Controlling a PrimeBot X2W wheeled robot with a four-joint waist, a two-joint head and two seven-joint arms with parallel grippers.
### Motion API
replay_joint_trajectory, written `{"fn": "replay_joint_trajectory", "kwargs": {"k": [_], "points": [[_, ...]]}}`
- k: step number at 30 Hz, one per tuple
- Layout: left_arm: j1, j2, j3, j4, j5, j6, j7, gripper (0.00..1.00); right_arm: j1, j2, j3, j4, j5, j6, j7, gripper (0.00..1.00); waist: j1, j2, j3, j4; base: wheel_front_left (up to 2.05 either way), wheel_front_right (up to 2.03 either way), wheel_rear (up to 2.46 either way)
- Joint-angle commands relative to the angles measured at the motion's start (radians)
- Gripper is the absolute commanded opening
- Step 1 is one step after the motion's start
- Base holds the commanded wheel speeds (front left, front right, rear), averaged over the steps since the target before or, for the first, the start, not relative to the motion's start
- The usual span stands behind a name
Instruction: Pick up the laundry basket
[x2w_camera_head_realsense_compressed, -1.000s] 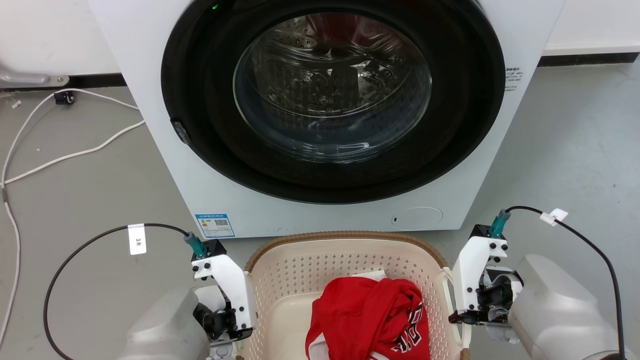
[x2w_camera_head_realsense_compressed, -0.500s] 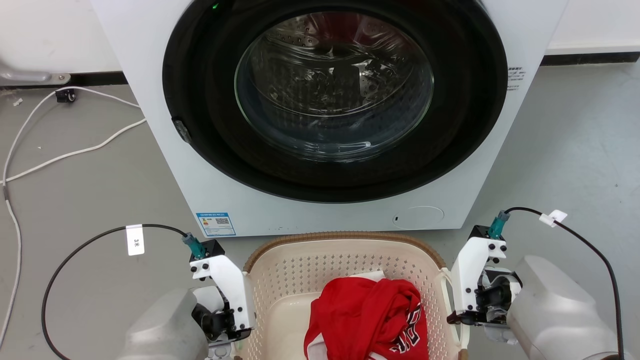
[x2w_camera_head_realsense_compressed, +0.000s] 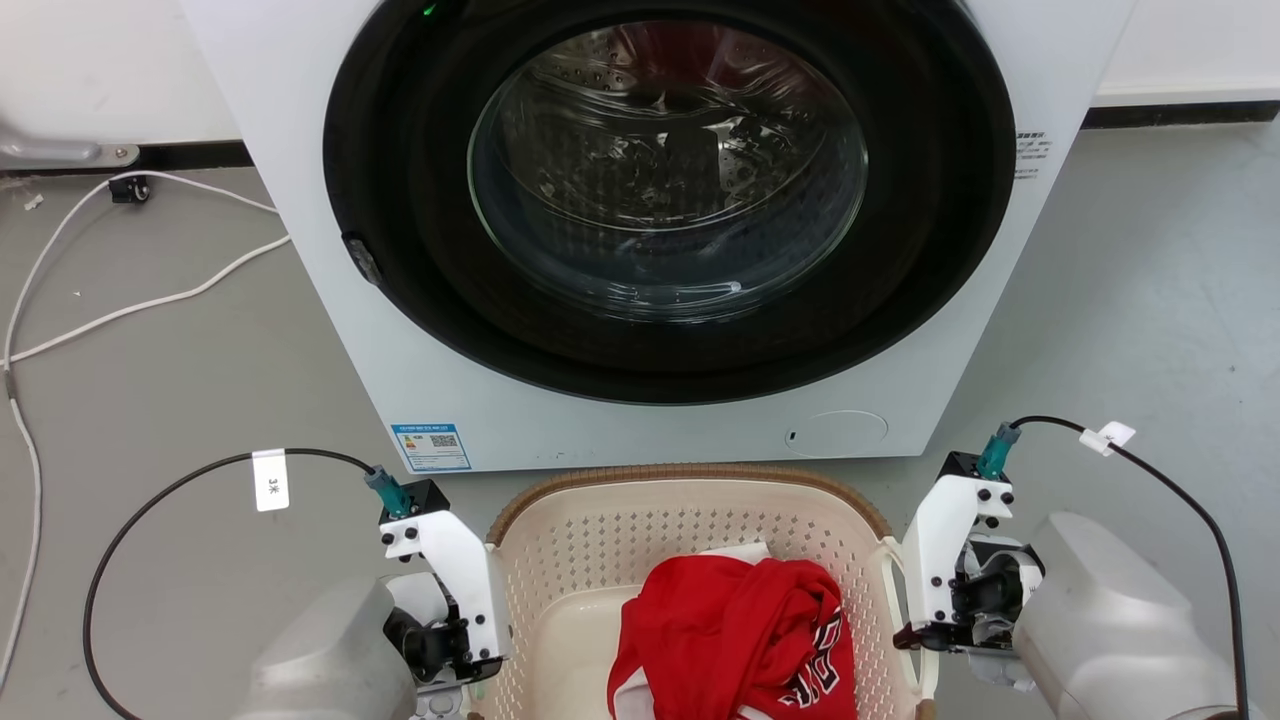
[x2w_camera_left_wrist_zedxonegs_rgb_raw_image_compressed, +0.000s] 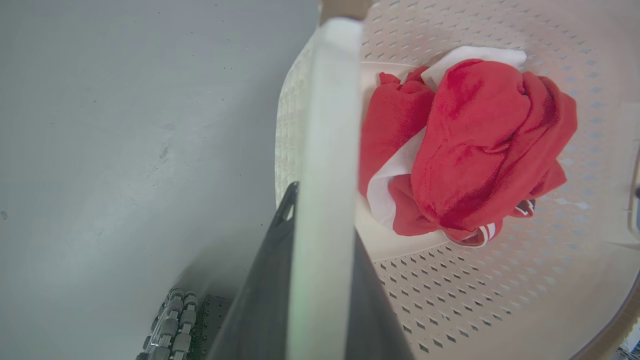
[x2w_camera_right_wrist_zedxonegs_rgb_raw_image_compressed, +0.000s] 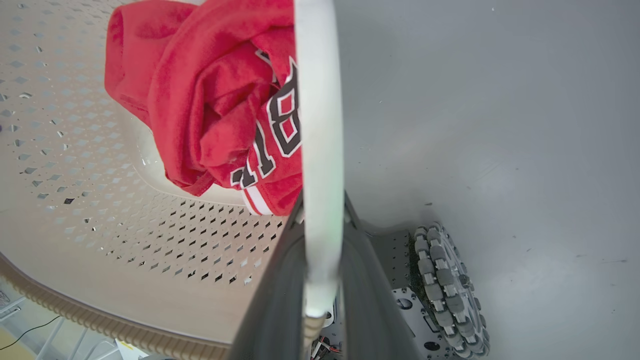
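Nearest, along left wrist: left tool (x2w_camera_left_wrist_zedxonegs_rgb_raw_image_compressed: 325, 215), two dark fingers (x2w_camera_left_wrist_zedxonegs_rgb_raw_image_compressed: 260, 300) pressed close on either side of the white left handle (x2w_camera_left_wrist_zedxonegs_rgb_raw_image_compressed: 327, 125). No gap visible, clamped on it. Same along right wrist: right tool (x2w_camera_right_wrist_zedxonegs_rgb_raw_image_compressed: 322, 205), dark fingers pinched against both faces of the white right handle (x2w_camera_right_wrist_zedxonegs_rgb_raw_image_compressed: 317, 100). Beside that, a roller-rimmed wheel (x2w_camera_right_wrist_zedxonegs_rgb_raw_image_compressed: 445, 280) of the base on the grey floor (x2w_camera_right_wrist_zedxonegs_rgb_raw_image_compressed: 500, 125).

In head view, pale forearms low at left and right corners. Between them: laundry basket (x2w_camera_head_realsense_compressed: 650, 535), cream, with perforated walls and a brown woven-look rim, centred at the bottom of the view. Holds a crumpled red garment (x2w_camera_head_realsense_compressed: 735, 630) with white trim and dark lettering. Cannot tell whether basket base touches the floor.

Just beyond the far rim: white washing machine (x2w_camera_head_realsense_compressed: 330, 320), round dark door, glass (x2w_camera_head_realsense_compressed: 665, 170) showing the drum behind. Black tagged cable (x2w_camera_head_realsense_compressed: 180, 480) looping off the left wrist, another off the right. Farther left, white cords (x2w_camera_head_realsense_compressed: 150, 305) trailing across the floor toward the wall.
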Motion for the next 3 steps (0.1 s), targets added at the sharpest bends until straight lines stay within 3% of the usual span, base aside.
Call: {"fn": "replay_joint_trajectory", "kwargs": {"k": [1,3], "points": [[-0.012,-0.025,0.003,-0.017,-0.016,-0.014,-0.003,0.00,0.013,0.032,-0.006,-0.006,0.005,0.005,0.003,0.00,0.0000,0.0000,0.000,0.000,0.00,0.00,0.00],[-0.012,-0.023,0.002,-0.017,-0.018,-0.014,-0.002,0.00,0.012,0.033,-0.009,-0.006,0.005,0.005,0.003,0.00,0.0000,0.0000,0.000,-0.001,0.00,0.00,0.00]]}}
